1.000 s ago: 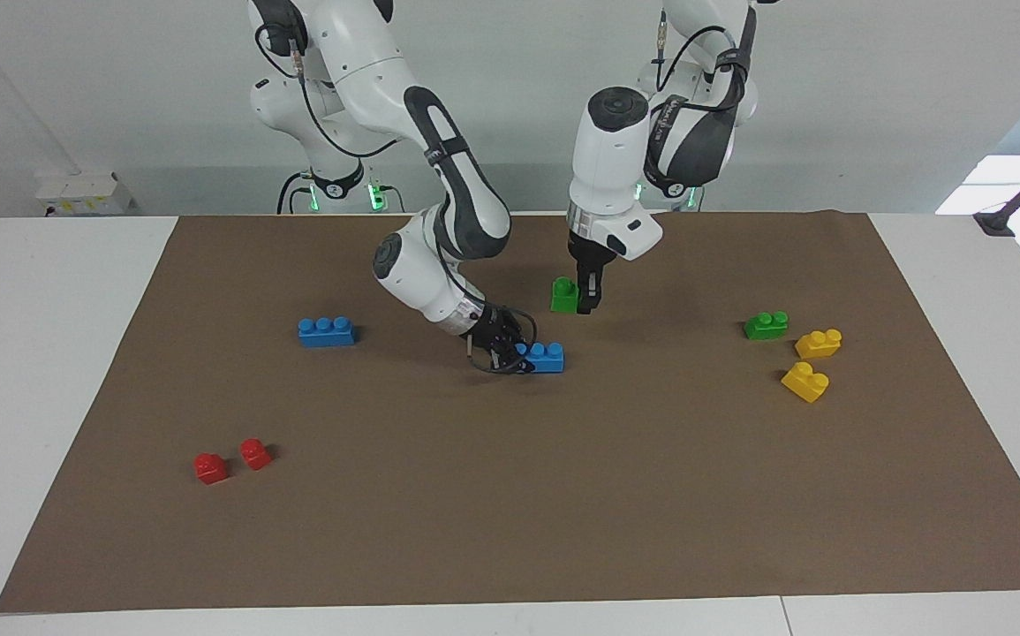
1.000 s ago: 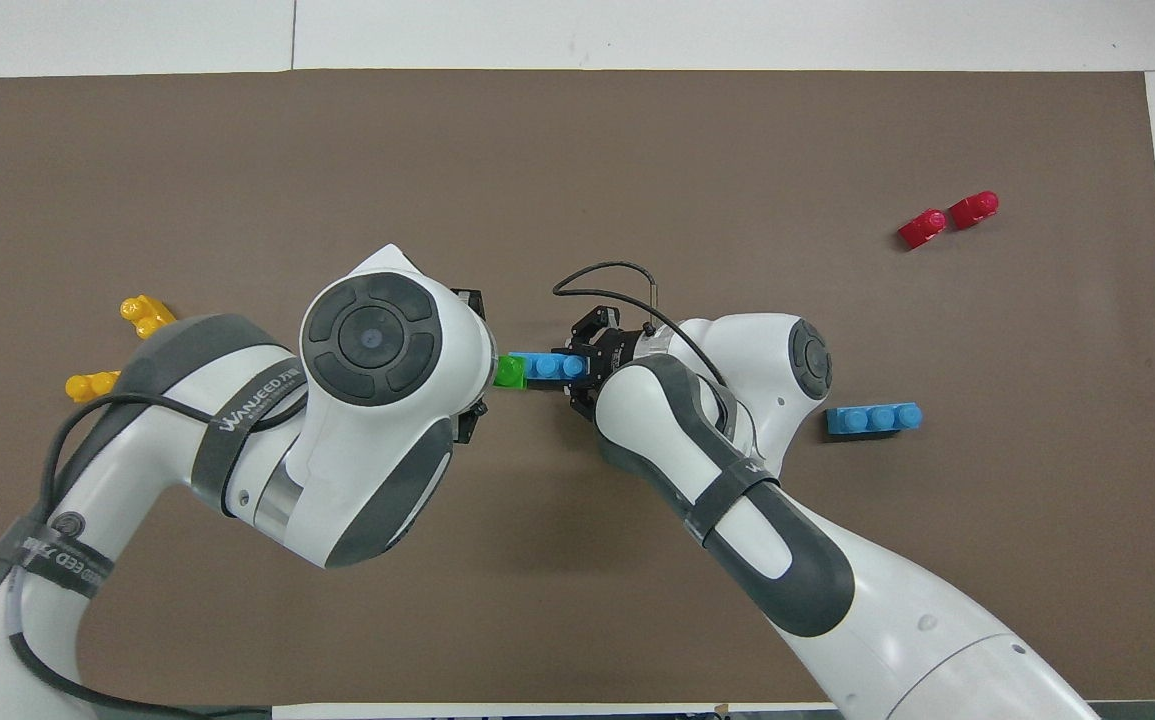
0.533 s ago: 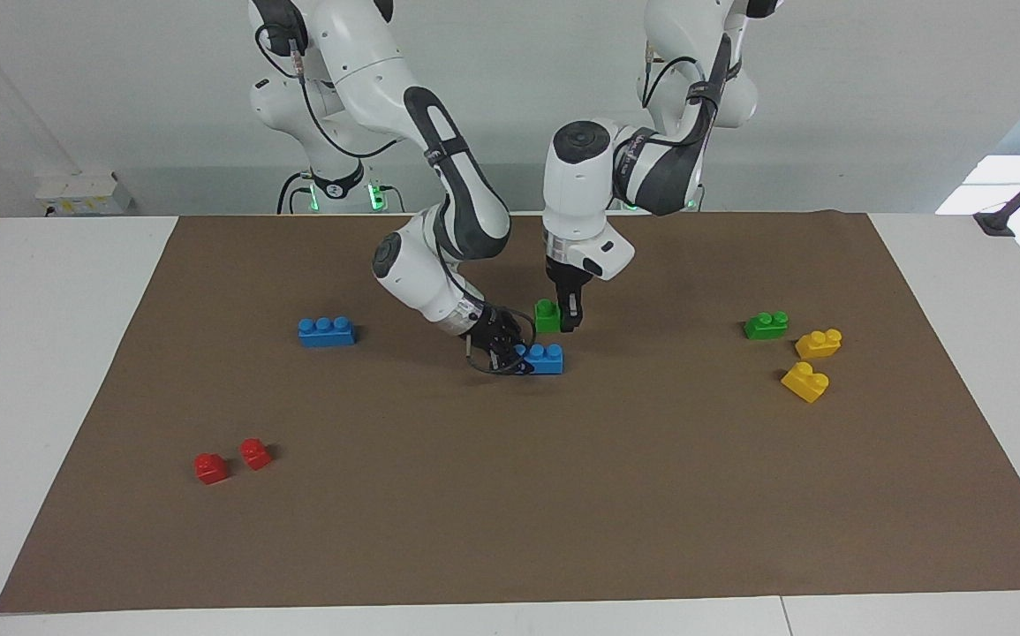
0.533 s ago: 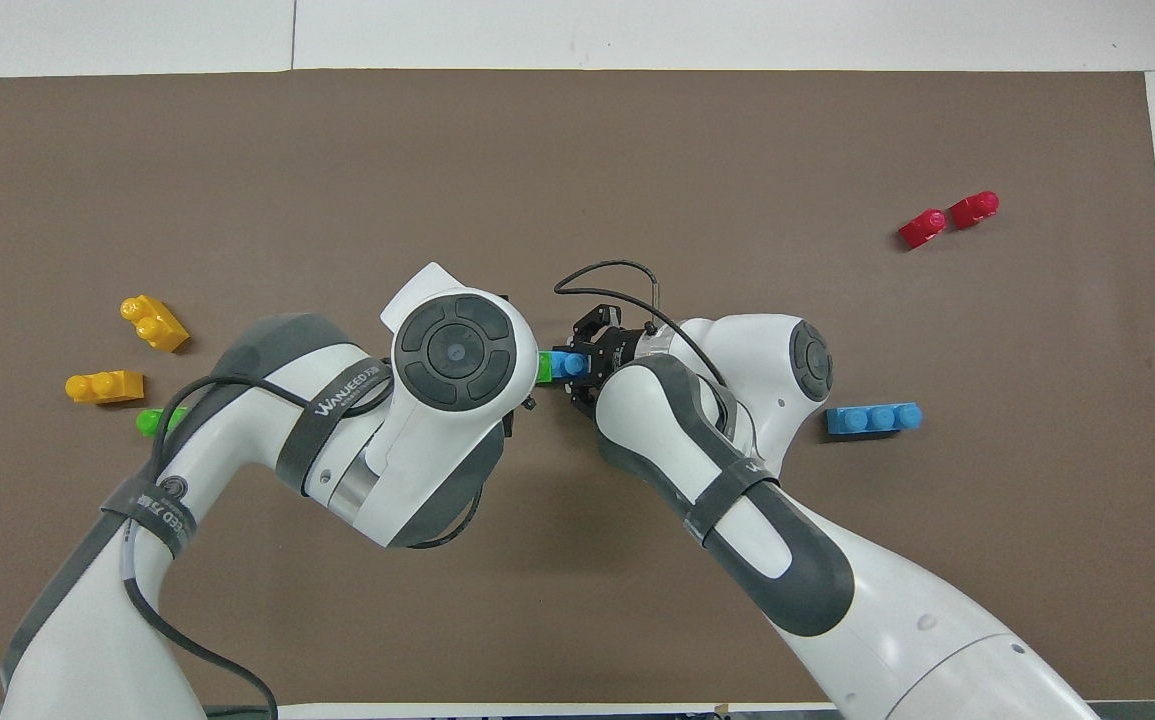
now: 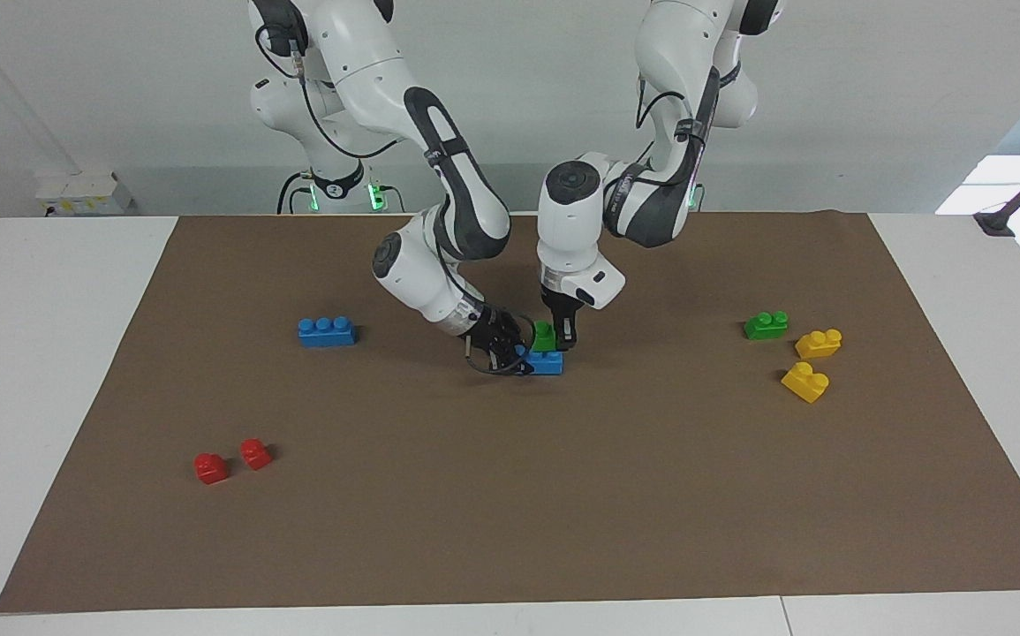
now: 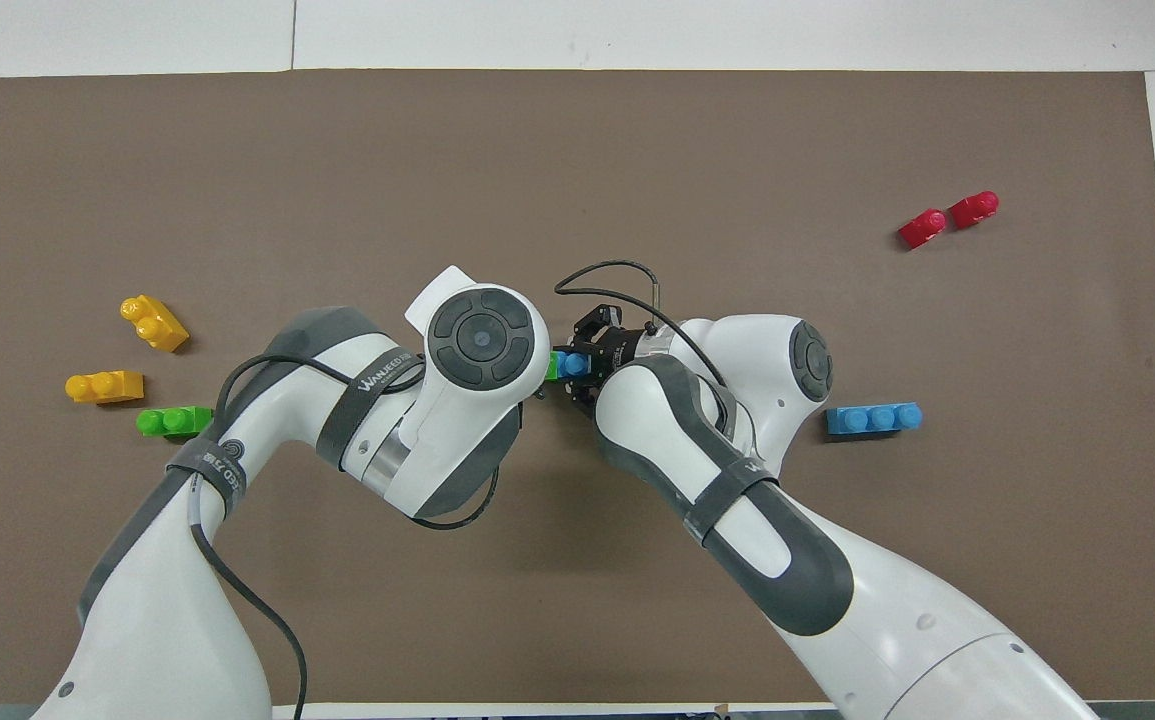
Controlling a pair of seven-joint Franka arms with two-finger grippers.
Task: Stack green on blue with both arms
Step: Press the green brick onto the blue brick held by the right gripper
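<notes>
My left gripper (image 5: 557, 338) is shut on a green brick (image 5: 545, 336) and holds it down on top of a blue brick (image 5: 549, 363) at the middle of the mat. My right gripper (image 5: 512, 353) is shut on that blue brick's end and holds it on the mat. In the overhead view my left wrist covers most of the green brick (image 6: 550, 366); only one end of the blue brick (image 6: 571, 365) shows beside my right gripper (image 6: 589, 362). A second green brick (image 5: 766, 325) and a second blue brick (image 5: 326, 331) lie loose on the mat.
Two yellow bricks (image 5: 819, 343) (image 5: 805, 382) lie next to the loose green brick toward the left arm's end. Two red bricks (image 5: 210, 467) (image 5: 254, 453) lie toward the right arm's end, farther from the robots. A brown mat (image 5: 510, 512) covers the table.
My left gripper has moved toward the right arm's end and come down with the green brick, from above the mat onto the blue brick. My right gripper has stayed still on the blue brick.
</notes>
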